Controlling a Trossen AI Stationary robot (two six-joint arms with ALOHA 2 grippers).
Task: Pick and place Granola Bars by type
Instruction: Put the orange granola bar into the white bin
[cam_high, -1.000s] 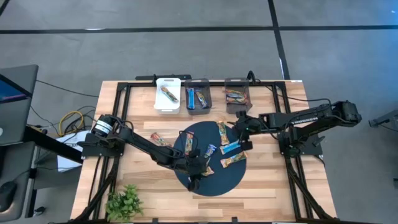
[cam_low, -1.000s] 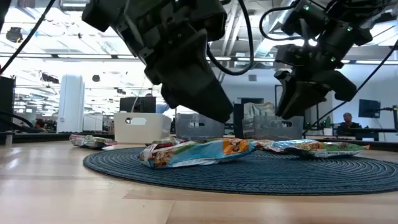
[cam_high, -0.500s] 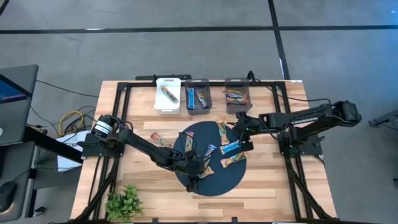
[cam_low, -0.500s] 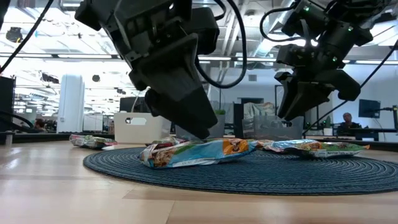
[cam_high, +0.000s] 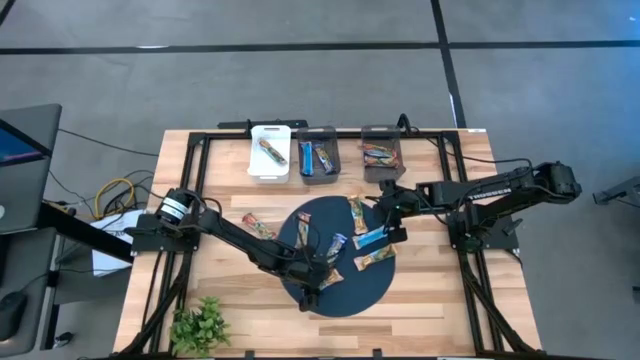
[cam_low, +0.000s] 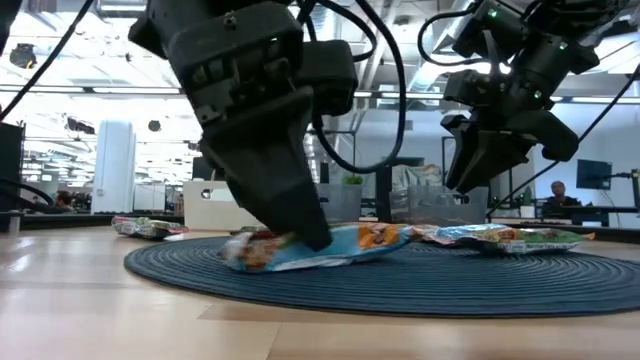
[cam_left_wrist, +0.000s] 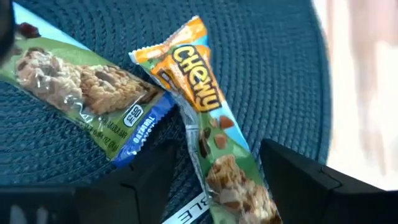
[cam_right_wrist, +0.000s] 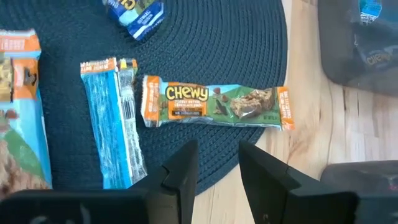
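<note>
Presently the left gripper (cam_high: 312, 282) is reaching down onto the near part of the round dark-blue woven mat (cam_high: 370, 285), its two dark fingers spread and straddling an orange-and-green "Chewy" wrapped granola bar (cam_left_wrist: 205, 127); in the low view the fingertips (cam_low: 305, 228) are sitting at mat level against that bar (cam_low: 330, 244). Just beside it, touching at one end, a green-and-blue wrapped granola bar (cam_left_wrist: 87, 99) is lying on the mat.

Across the mat, the right gripper (cam_high: 392, 222) is hovering above the far edge, fingers parted and holding nothing. Directly ahead of its fingers a second orange-and-green Chewy bar (cam_right_wrist: 214, 104) is lying flat, with a bright blue wrapped bar (cam_right_wrist: 115, 127) beside it.

Beyond both grippers, at the table's far edge, are sitting a white rectangular bin (cam_high: 270, 152) and two dark grey bins (cam_high: 318, 152), (cam_high: 381, 150), each holding wrapped bars. A further reddish bar (cam_high: 257, 226) is lying on the wooden table (cam_high: 225, 190) beside the mat.
</note>
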